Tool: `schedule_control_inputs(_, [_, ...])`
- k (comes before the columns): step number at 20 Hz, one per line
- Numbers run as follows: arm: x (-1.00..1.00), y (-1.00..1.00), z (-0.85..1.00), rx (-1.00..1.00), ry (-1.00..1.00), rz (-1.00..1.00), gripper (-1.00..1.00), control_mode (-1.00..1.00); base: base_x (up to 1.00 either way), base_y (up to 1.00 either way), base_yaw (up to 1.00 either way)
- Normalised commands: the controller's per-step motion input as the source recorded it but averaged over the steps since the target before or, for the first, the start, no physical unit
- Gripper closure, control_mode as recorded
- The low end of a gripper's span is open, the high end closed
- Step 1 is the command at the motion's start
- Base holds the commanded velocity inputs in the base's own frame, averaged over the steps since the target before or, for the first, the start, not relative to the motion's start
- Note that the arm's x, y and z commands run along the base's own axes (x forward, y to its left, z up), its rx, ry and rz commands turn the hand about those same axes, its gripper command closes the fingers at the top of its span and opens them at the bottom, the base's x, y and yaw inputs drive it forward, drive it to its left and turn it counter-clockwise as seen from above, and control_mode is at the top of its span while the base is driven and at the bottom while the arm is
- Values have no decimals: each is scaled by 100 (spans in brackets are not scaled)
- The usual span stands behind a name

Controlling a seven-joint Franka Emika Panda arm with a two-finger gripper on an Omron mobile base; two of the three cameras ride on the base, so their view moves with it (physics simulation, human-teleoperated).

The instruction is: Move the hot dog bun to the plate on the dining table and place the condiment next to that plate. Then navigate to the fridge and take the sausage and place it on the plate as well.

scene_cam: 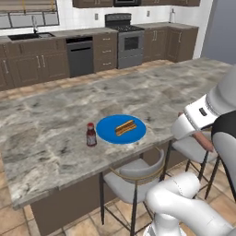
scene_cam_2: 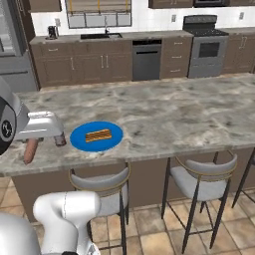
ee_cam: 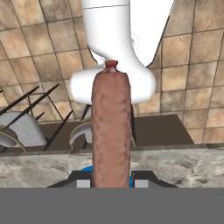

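Observation:
The blue plate [scene_cam: 105, 132] [scene_cam_2: 79, 138] lies near the front edge of the marble dining table [scene_cam: 50, 143] [scene_cam_2: 174, 117]. The tan hot dog bun [scene_cam: 125, 127] [scene_cam_2: 98, 135] rests on it. The red-capped condiment [scene_cam: 91, 134] stands just left of the plate; in the right base view the hand partly hides the condiment [scene_cam_2: 61, 141]. My gripper [scene_cam: 197, 135] [scene_cam_2: 32, 142] [ee_cam: 111, 183] is shut on the reddish-brown sausage [scene_cam: 205, 142] [scene_cam_2: 30, 151] [ee_cam: 111, 131], which hangs at the table's front edge, off to the plate's side. The grey fridge [scene_cam_2: 11, 47] stands at the far left.
Grey bar stools [scene_cam: 134, 177] [scene_cam_2: 201, 182] are tucked under the table's front edge, close to the arm. Dark wall cabinets, a dishwasher [scene_cam: 80, 56] and a stove [scene_cam: 125, 40] line the far wall beyond a strip of tiled floor.

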Motion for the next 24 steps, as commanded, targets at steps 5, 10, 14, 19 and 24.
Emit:
schedule_control_inputs(5, [0, 0, 0, 0, 0, 0, 100, 100, 28, -14, 15])
schedule_control_inputs(10, [0, 0, 0, 0, 0, 0, 100, 100, 24, -18, 6])
schedule_control_inputs(14, [0, 0, 0, 0, 0, 0, 100, 100, 28, -13, 0])
schedule_control_inputs(19, [0, 0, 0, 0, 0, 0, 100, 100, 42, -10, 0])
schedule_control_inputs(24, [0, 0, 0, 0, 0, 0, 100, 100, 44, -11, 0])
